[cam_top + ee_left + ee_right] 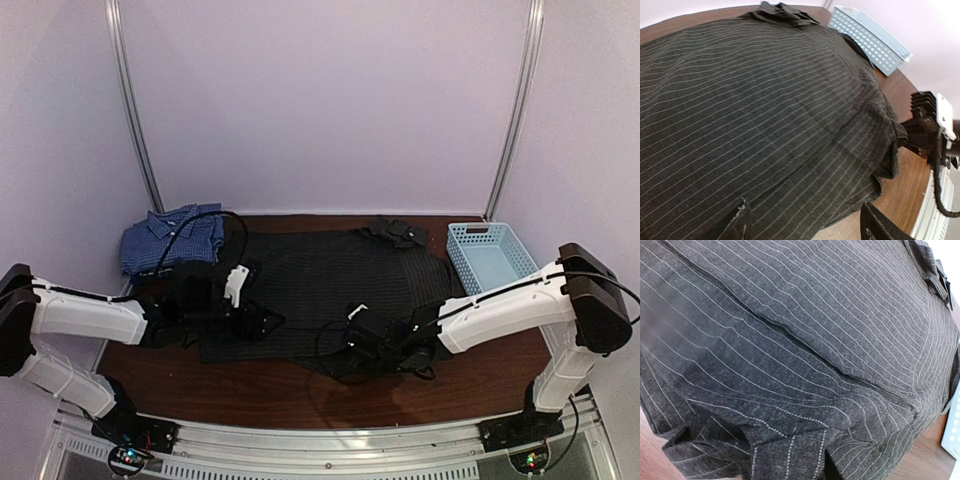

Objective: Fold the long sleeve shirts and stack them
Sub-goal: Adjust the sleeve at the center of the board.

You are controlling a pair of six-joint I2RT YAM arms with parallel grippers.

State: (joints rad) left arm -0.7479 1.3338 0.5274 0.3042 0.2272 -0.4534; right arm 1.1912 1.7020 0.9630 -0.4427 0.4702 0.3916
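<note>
A: Any legible text, label or number in the three views?

B: None. Black button-up shirt with thin pale pinstripes (330,285): stripes and dotted stitching only, no readable label.

A: Blue finely checked shirt (165,240)? Light blue perforated plastic basket (490,258)?

B: Pattern and holes only; no lettering resolves. Small white plate (945,115) on the other arm, left wrist view: too blurred to read.

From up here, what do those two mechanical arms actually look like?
The left arm and right arm have smooth white shells with black joints. The left gripper and right gripper are black, two-fingered. Thin black cables loop alongside them.
</note>
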